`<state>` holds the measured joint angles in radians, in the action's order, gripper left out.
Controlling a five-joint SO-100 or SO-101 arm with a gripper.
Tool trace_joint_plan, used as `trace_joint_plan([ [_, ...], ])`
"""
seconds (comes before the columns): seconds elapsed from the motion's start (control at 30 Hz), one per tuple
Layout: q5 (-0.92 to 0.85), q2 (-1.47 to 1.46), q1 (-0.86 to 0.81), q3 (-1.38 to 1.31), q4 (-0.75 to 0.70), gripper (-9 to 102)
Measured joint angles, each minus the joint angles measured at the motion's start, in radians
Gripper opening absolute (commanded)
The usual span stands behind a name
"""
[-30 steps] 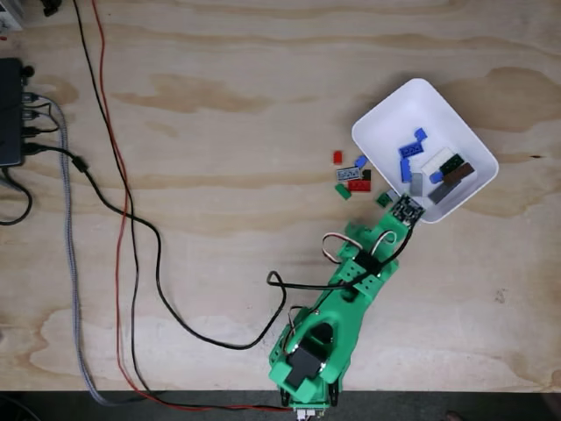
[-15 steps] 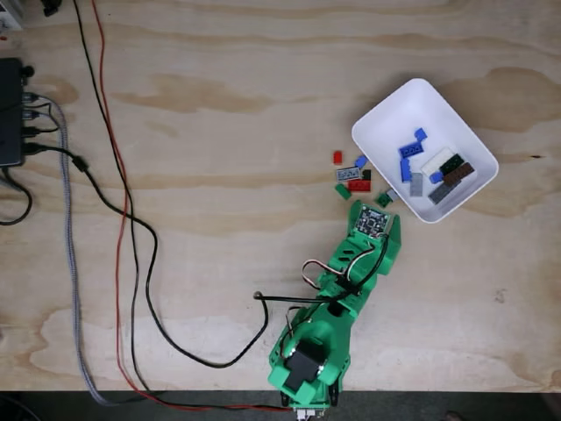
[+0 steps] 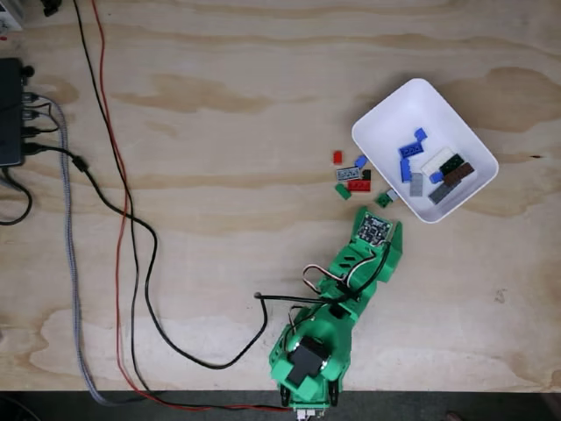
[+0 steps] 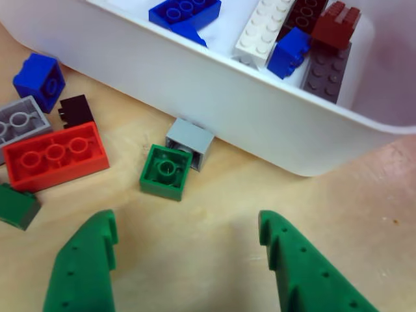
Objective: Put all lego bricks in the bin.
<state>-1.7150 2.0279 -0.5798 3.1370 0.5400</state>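
Presently, the small green brick (image 4: pixel 167 171) is seen at 11 o'clock from the spread, empty tool (image 4: pixel 188 250), touching the grey brick (image 4: pixel 190 141) beside the bin (image 4: pixel 273 123).

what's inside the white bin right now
Inside the bin lie a blue plate, a white brick, a small blue brick, a grey plate and dark brown pieces. The near wall hides part of the floor.

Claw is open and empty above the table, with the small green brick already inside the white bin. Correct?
Not quite. The other view shows the small green brick on the table outside the white bin, beside a grey one. The claw is open and empty.
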Motion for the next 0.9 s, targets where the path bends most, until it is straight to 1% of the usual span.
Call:
trace_joint_plan([
  [0.17, 0.017, -0.172, -0.025, -0.043, 0.115, 27],
  [0.27, 0.028, -0.264, -0.038, -0.103, 0.140, 26],
  [0.37, 0.038, -0.322, -0.038, -0.166, 0.140, 24],
  [0.53, 0.055, -0.334, -0.029, -0.201, 0.121, 19],
  [0.67, 0.072, -0.334, 0.009, -0.206, 0.112, 20],
  [0.77, 0.080, -0.341, 0.006, -0.215, 0.112, 19],
  [0.9, 0.083, -0.354, 0.026, -0.238, 0.112, 23],
])
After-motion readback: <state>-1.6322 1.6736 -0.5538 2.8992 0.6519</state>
